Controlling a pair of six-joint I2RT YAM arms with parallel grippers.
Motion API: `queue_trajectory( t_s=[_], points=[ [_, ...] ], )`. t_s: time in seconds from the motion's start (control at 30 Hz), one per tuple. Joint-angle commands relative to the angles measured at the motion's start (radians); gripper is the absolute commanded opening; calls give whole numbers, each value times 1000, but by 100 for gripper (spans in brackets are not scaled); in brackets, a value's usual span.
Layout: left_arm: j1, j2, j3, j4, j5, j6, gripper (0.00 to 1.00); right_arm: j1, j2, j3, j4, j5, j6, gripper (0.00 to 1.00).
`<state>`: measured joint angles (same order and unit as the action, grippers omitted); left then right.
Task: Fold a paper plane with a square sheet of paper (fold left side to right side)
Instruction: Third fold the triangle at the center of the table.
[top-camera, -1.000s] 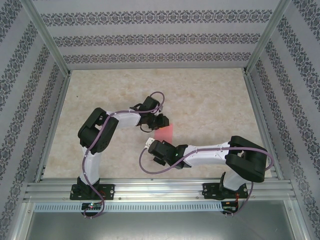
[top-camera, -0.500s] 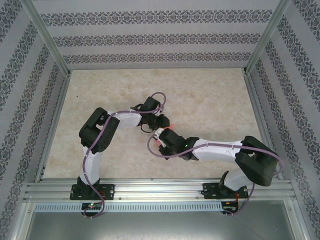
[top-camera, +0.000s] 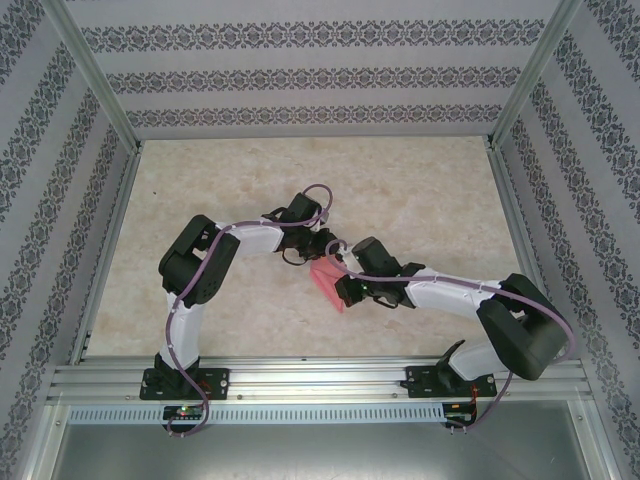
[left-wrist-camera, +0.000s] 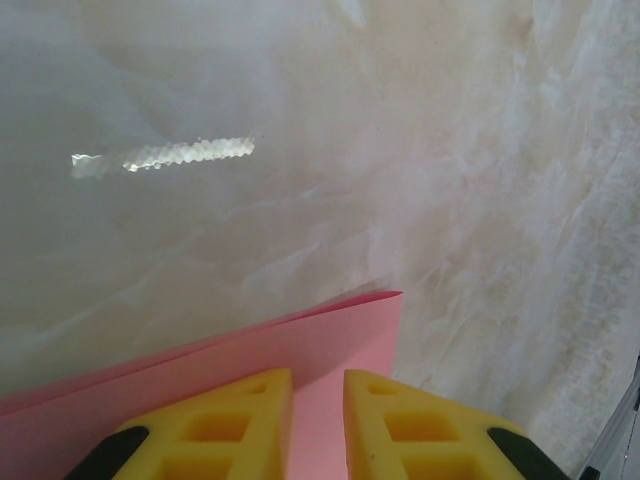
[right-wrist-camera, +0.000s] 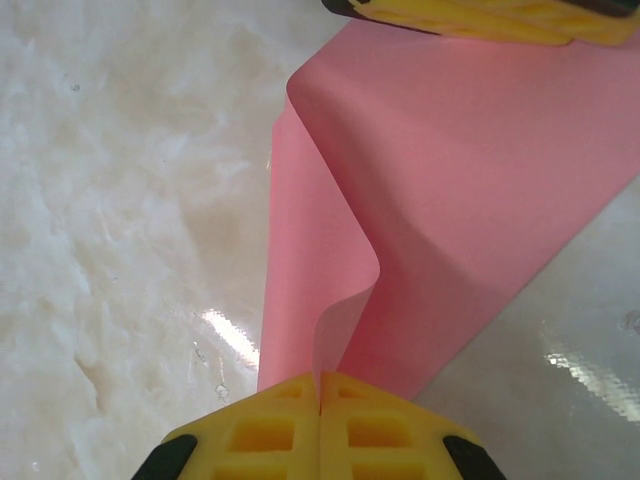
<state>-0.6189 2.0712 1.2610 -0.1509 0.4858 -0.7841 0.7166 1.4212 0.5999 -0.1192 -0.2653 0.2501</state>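
The square sheet of paper (top-camera: 327, 281) is salmon-red and lies mid-table between both arms. My right gripper (right-wrist-camera: 320, 400) is shut on one edge of the sheet (right-wrist-camera: 470, 180), which is lifted and curls over in a loose bend. From above, this gripper (top-camera: 343, 286) sits at the sheet's near right side. My left gripper (left-wrist-camera: 318, 420) rests on the sheet (left-wrist-camera: 330, 340) with its yellow fingers slightly apart, two paper layers showing at the far edge. One left finger (right-wrist-camera: 480, 18) lies across the sheet's far end. The left gripper (top-camera: 327, 247) is at the sheet's far side. The paper plane is out of view.
The pale marble-patterned table (top-camera: 420, 190) has patterned walls on three sides. Aluminium posts stand at the corners, and a rail (top-camera: 320, 375) runs along the near edge by the arm bases. Purple cables loop off both wrists.
My right gripper has swept from the sheet's near left over to its right, carrying an edge up and across. The once flat sheet now bends. The left gripper has stayed put.
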Motion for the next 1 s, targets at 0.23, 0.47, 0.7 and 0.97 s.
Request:
queue_trajectory(
  t_s=[0.23,0.47,0.7,0.97],
  points=[
    [-25,66,-9,-52,-34,27,22,-51,66,14,29,-92,43,0],
    [-27,67,-10,-49,-32,28,22,-66,109,33,40,-113,51,0],
    [-28,68,-12,-45,-31,25,22,-68,113,47,53,-155,53,7],
    [-30,67,-15,-40,-31,23,21,-82,44,22,73,-203,74,13]
  ],
)
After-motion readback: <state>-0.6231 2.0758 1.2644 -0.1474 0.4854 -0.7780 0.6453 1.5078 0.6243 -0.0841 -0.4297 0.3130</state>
